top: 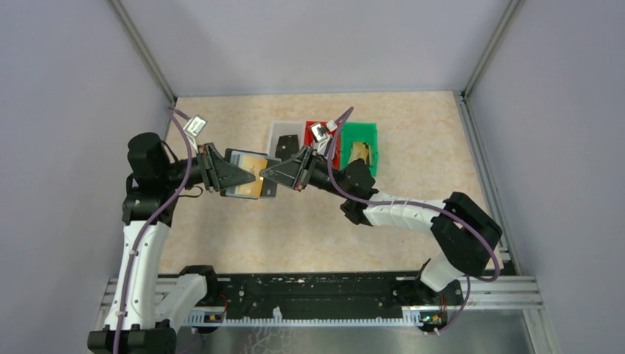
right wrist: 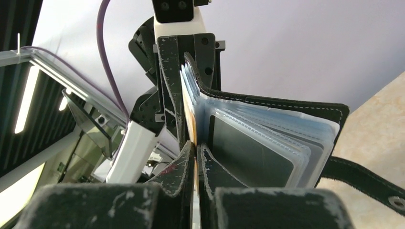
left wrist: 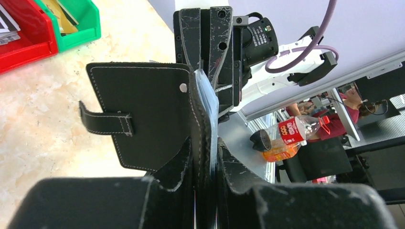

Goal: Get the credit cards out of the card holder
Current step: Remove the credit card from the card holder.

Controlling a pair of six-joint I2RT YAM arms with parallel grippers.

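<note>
Open card holder (left wrist: 143, 112), gold card (top: 254, 182) inside

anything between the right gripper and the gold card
Nothing visible: the right gripper is shut on the edge of the gold card, at the mouth of the card holder that the left gripper clamps.

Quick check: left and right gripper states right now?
Left gripper: closed, clamping the black folding card holder.
Right gripper: closed, apparently pinching the thin gold-tan credit card in that holder.
</note>
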